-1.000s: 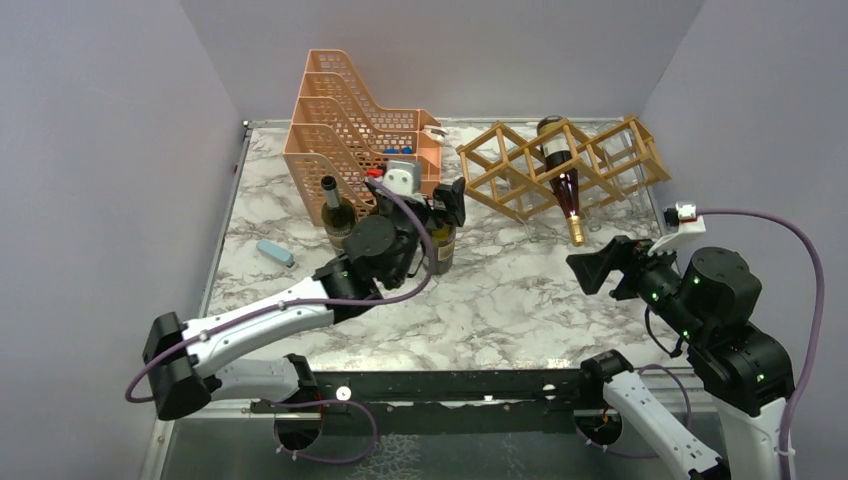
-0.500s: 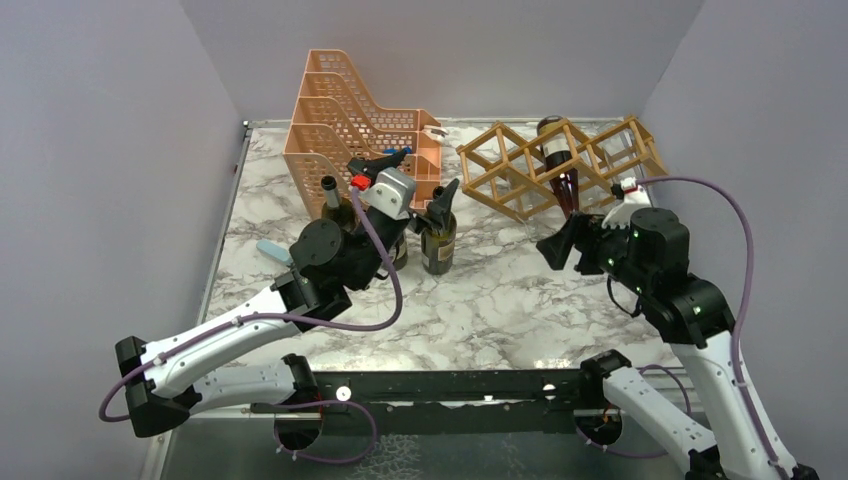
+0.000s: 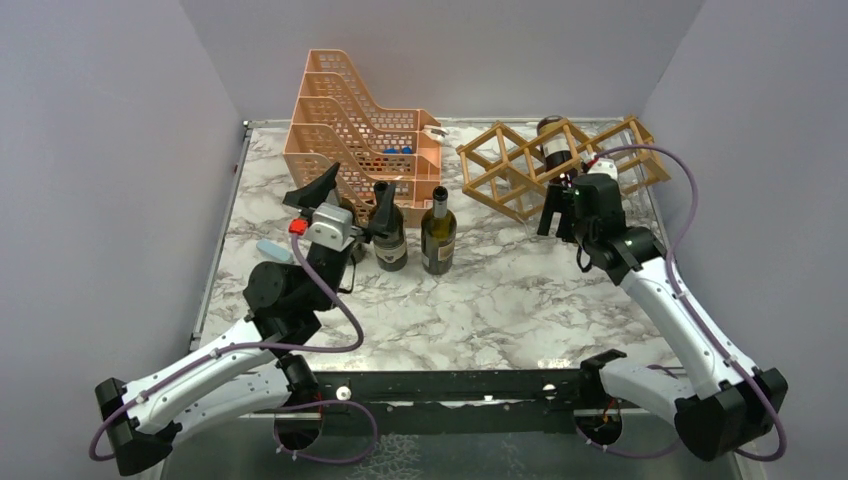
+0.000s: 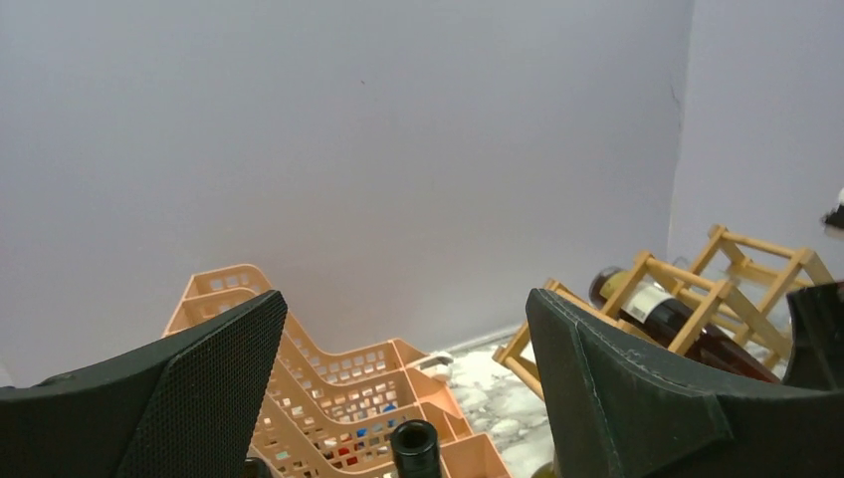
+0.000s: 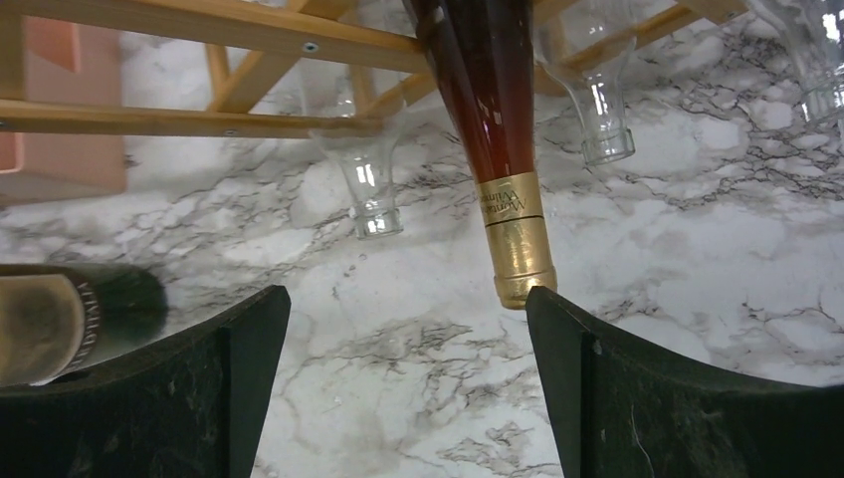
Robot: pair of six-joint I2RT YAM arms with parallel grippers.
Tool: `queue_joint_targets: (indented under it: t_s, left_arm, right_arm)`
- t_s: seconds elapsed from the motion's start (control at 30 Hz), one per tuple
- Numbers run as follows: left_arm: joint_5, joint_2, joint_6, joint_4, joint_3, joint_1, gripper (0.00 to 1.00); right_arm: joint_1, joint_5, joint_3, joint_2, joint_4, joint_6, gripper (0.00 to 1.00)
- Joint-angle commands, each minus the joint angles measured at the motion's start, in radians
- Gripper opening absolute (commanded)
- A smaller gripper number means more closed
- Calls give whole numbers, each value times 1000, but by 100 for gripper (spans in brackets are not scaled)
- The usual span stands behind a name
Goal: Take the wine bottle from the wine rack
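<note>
Wine bottle (image 5: 490, 119) in a middle cell of the wine rack (image 5: 149, 118), far right of the desk (image 3: 500, 300); long axis sloping toward the arms, gold-foiled neck foremost. Right pincer (image 5: 398, 329) released and empty, facing that neck, just short of it; by far the nearer. Left pincer (image 4: 403, 339) also released, raised near the standing bottles (image 3: 437, 240). Since a second ago: right pincer lowered and brought closer to the rack, left drawn back.

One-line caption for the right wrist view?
Open right gripper facing the gold-foiled neck of the dark red glass wine bottle in the tan wooden lattice rack.
</note>
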State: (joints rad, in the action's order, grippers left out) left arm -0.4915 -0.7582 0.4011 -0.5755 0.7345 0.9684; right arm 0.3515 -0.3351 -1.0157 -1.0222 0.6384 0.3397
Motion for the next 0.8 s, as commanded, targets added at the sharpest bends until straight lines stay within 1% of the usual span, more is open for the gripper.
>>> queue_joint_targets:
  t_s: [0.0, 0.07, 0.13, 0.23, 0.27, 0.33, 0.53, 0.67, 0.77]
  left_arm:
    - [48, 31, 64, -122, -75, -35, 95]
    - [30, 33, 40, -150, -104, -61, 91]
    - [16, 38, -33, -161, -119, -86, 91]
    - [69, 50, -75, -161, -132, -101, 91]
    - [72, 52, -77, -161, -132, -102, 90]
    - [67, 57, -78, -161, -133, -101, 90]
    - [56, 57, -74, -162, -136, -103, 90]
    - [73, 61, -79, -161, -142, -102, 90]
    - [82, 69, -81, -161, -147, -102, 87]
  right_arm:
    - [-33, -90, 50, -42, -155, 14, 91]
    - [-61, -71, 63, -71, -198, 12, 90]
    - [-95, -45, 71, -105, -235, 6, 89]
    - [-160, 10, 92, -145, -296, -15, 84]
    - [-184, 33, 103, -153, -320, -21, 84]
    - [-232, 130, 133, -164, -386, -45, 80]
    - [-263, 256, 168, -219, -493, -72, 76]
    - [-266, 314, 195, -251, -568, -71, 71]
    - [-266, 303, 227, -259, -628, -72, 70]
